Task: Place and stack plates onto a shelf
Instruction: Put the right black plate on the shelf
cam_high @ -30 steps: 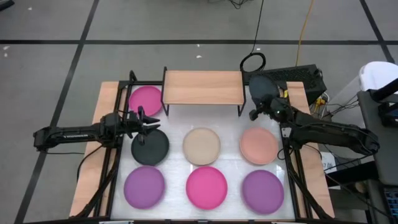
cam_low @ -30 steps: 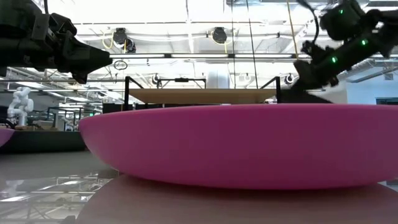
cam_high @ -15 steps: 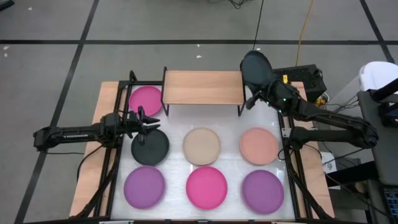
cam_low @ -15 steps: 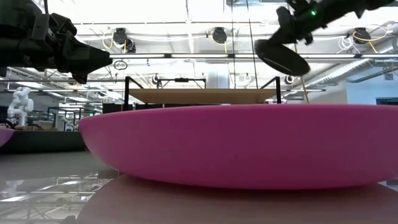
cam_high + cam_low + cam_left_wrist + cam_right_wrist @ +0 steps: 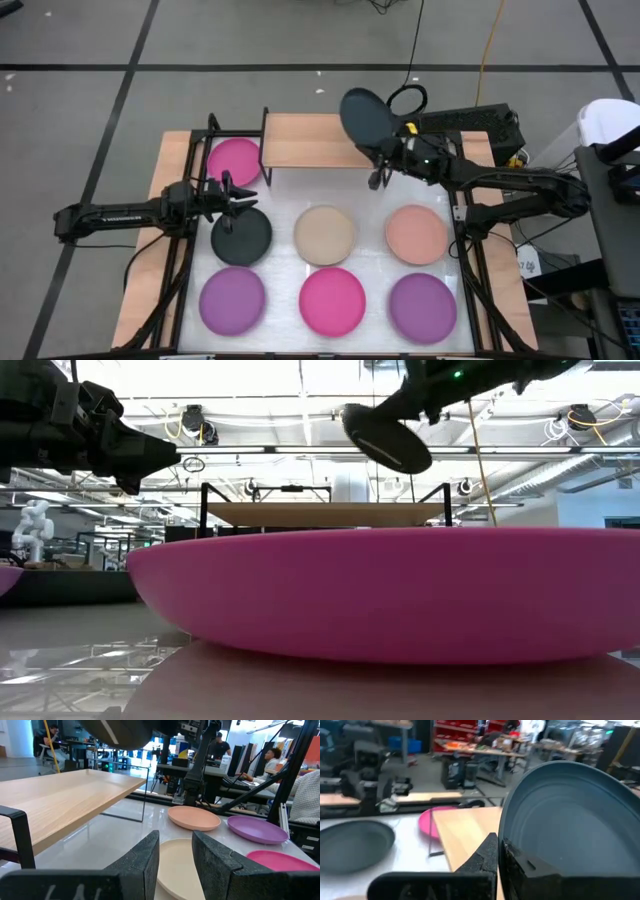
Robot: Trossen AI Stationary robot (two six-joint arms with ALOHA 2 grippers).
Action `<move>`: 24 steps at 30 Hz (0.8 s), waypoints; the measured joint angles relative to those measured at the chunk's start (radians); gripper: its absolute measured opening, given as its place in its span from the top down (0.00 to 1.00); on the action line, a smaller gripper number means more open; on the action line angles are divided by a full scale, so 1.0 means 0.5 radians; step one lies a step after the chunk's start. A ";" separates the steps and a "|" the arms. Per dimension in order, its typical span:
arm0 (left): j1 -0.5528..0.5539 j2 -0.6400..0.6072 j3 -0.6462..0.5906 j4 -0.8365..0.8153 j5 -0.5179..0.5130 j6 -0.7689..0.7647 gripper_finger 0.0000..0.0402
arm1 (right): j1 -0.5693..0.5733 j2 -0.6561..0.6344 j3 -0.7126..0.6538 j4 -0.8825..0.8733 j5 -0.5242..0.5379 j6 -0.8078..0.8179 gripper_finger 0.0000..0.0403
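Two dark, slender arms of matte black links and joints

Left arm [image 5: 110, 215] black throughout, with small pale lettering along the forearm link, ending in a left gripper [image 5: 240, 194] of two black fingers [image 5: 142, 862], thick and blocky, with a rough, grainy surface and angled inner faces. Right arm [image 5: 520, 190] of the same black build, bulkier at the wrist housing, with thin black cable runs beside it and a small yellow mark near the wrist; a green indicator light glowing on that housing in the low view. Right gripper [image 5: 495, 857] likewise black, finger edges sharp and wedge-shaped, a broad flat black body behind them
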 joint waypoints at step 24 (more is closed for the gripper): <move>0.000 0.000 0.000 0.000 0.000 0.000 0.70 | -0.163 0.455 0.052 -0.322 -0.103 -0.211 1.00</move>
